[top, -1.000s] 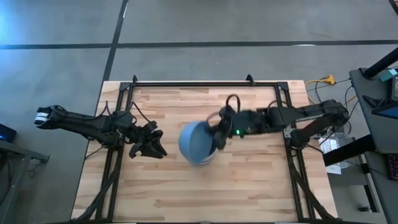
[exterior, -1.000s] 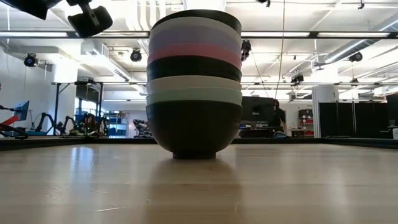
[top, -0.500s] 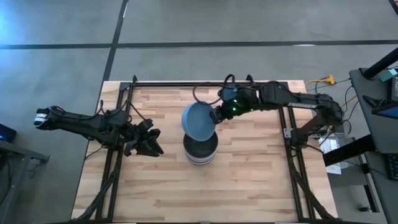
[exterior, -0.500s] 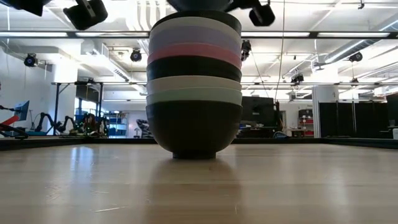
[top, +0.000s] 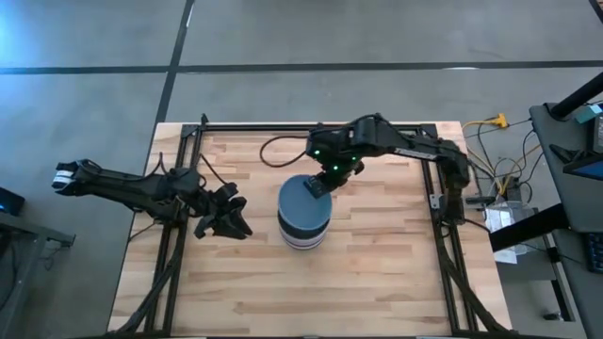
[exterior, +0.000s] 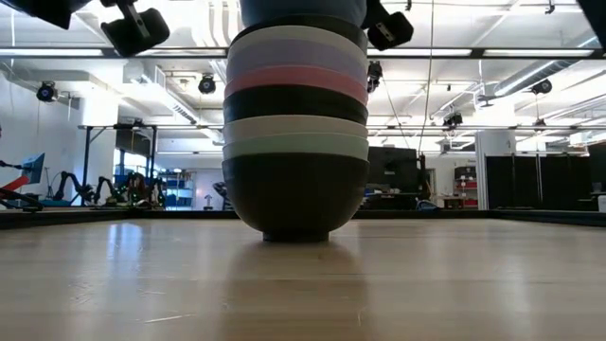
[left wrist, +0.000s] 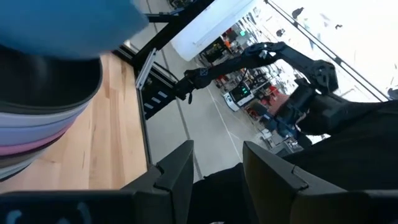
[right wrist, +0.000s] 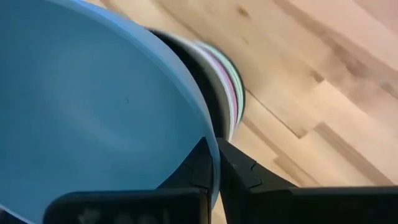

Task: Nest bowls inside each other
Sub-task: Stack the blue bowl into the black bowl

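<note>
A stack of nested bowls (top: 303, 235) stands on its black bottom bowl at the table's middle; in the low view the stack (exterior: 295, 123) shows black, green, white, black, pink, lavender and black bands. A blue bowl (top: 301, 201) is held tilted just above the stack, mouth up, also seen in the low view as the blue bowl (exterior: 301, 9). My right gripper (top: 321, 183) is shut on it at its far-right side. My left gripper (top: 232, 219) hangs open left of the stack, touching nothing; its wrist view shows the stack (left wrist: 37, 106) beside it. My right gripper (right wrist: 214, 165) pinches the blue bowl's rim (right wrist: 207, 127) on the far-right side, one finger (right wrist: 200, 163) inside the bowl and one finger (right wrist: 242, 169) outside. It comes slanting down from the table's far right. The bowl hangs over the stack's top, not yet nested.
A black frame rail (top: 311, 125) runs along the table's far edge, with side rails left and right. Bare wood lies on the near half of the table (top: 311, 292). Cables (top: 283, 151) trail by the right arm. Room equipment shows beyond the table.
My right gripper swung toward the far edge and carried the blue bowl down from a tipped pose over the stack. It turned the bowl mouth up, then lowered it toward the stack's top, still tilted. The stack and my left gripper kept still.
</note>
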